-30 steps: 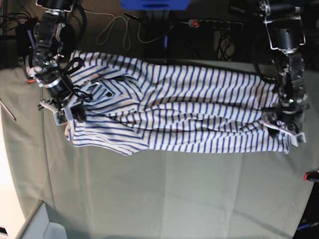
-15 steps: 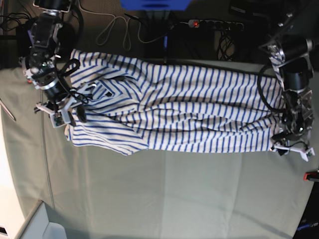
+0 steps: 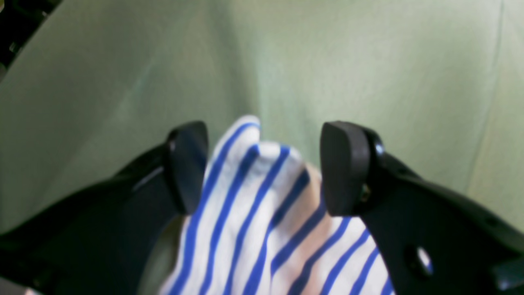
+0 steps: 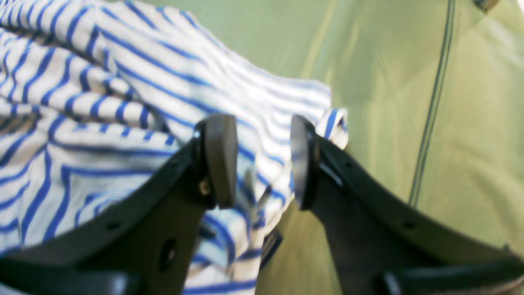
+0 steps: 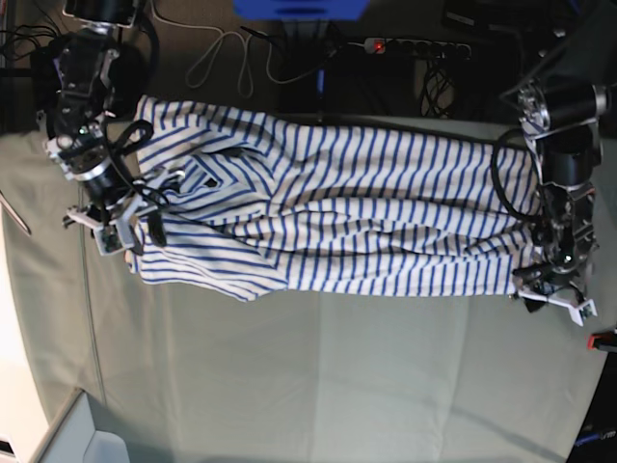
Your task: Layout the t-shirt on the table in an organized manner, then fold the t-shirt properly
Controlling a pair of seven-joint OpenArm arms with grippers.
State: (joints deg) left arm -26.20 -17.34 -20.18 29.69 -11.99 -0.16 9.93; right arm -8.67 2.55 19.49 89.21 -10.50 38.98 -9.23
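Observation:
The t-shirt (image 5: 337,207), white with thin blue stripes, lies stretched sideways and creased across the far half of the table (image 5: 337,376). My left gripper (image 5: 551,297) is at the shirt's right-hand corner. In the left wrist view it (image 3: 262,164) is open, with a tip of the shirt (image 3: 245,213) lying between the fingers (image 3: 344,168), unpinched. My right gripper (image 5: 123,236) is at the shirt's left end. In the right wrist view it (image 4: 258,159) stands partly open over a bunched shirt edge (image 4: 123,94). A small dark tag (image 4: 271,243) shows below.
A red clamp (image 5: 603,340) sits at the table's right edge. A power strip (image 5: 415,45) and loose cables (image 5: 227,58) lie behind the far edge, beside a blue object (image 5: 299,8). Bare table cloth fills the near half.
My left gripper has moved toward the near edge along the shirt's right end, off the cloth it sat on. My right gripper has shifted slightly left. The shirt barely moved.

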